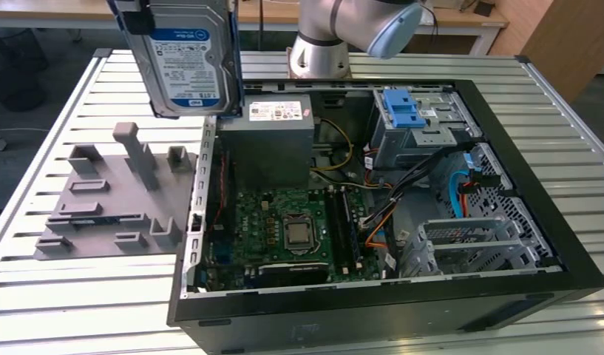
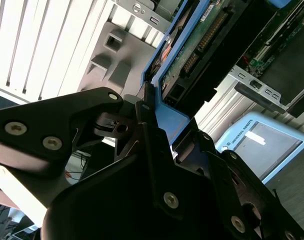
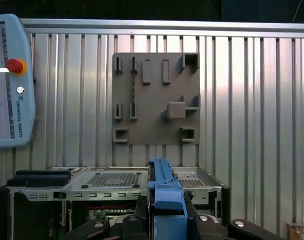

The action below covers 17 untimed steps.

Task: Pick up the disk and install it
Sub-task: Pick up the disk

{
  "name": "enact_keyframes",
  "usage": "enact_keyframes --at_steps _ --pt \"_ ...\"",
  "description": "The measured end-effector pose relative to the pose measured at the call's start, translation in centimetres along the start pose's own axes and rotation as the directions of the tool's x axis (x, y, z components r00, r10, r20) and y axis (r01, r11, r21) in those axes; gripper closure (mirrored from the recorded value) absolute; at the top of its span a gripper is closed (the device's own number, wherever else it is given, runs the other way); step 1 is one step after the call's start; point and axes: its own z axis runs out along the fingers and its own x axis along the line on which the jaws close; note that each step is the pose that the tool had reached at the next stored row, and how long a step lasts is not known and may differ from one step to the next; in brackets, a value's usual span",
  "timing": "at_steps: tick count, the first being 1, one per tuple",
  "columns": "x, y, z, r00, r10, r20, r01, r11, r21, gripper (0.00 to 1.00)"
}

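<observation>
With my jaws clamped on the disk (image 1: 188, 63) by its blue rail (image 2: 174, 122), I judge a firm, square hold matters, clear of the cables (image 1: 420, 174) in the case (image 1: 538, 192) below the jaws.

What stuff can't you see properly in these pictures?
Disk: its top is cut off by the exterior view's upper edge.
Arm: cut off by that same edge.
Much of the disk, first wrist view: hidden behind the jaws clamping it.
Pendant: cut by the first wrist view's edge.

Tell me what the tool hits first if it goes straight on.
Probably the open computer case, at its wall beside the grey box; the disk the tool holds would touch first. Depth is unclear, so the grey fixture plate alongside is possible.
</observation>
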Motion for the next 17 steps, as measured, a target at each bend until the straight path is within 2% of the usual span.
enact_keyframes --at_steps 17 --pt "0.77 -2.65 -0.06 1.0 0.003 0.0 -0.003 1.0 0.0001 0.64"
